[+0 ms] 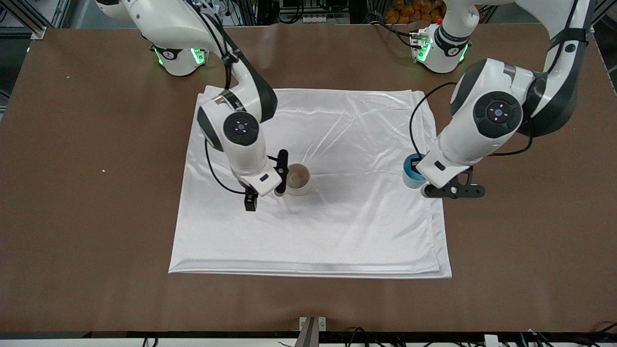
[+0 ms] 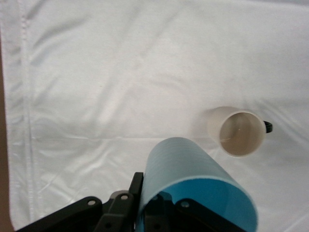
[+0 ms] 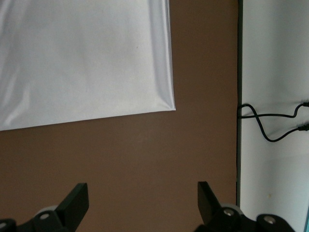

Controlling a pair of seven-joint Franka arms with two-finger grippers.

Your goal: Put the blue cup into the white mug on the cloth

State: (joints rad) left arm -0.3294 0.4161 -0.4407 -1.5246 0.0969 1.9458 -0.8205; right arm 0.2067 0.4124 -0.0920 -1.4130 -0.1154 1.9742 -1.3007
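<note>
The right hand [image 1: 266, 179] hangs well above the cloth [image 1: 337, 226], just beside the white mug [image 1: 298, 179] on the side toward the right arm's end of the bench [image 1: 96, 193]; its fingers [image 3: 77, 200] stand wide apart with nothing between them, and its own wrist view looks past a corner of the cloth to bare bench. The mug stands upright on the cloth, roughly mid-cloth, mouth open to the ceiling, its small dark handle turned toward the back of the bench. Toward the left arm's end, the left hand [image 1: 422, 179] is clamped on the blue cup [image 1: 412, 172], holding it over the cloth's edge. In the left wrist view the cup [image 2: 193, 188] is tipped, so its long axis lies slanted rather than plumb, while the mug [image 2: 238, 131] sits well apart from it with its rim fully in sight. The coming move seems to turn on that gap: the cup lies toward the left arm's end from the mug, so the left arm would likely have to carry it across the cloth toward the right arm's end, square it upright, and lower it into the slightly wider mouth. The right hand, so close to the mug, could get in the way.
</note>
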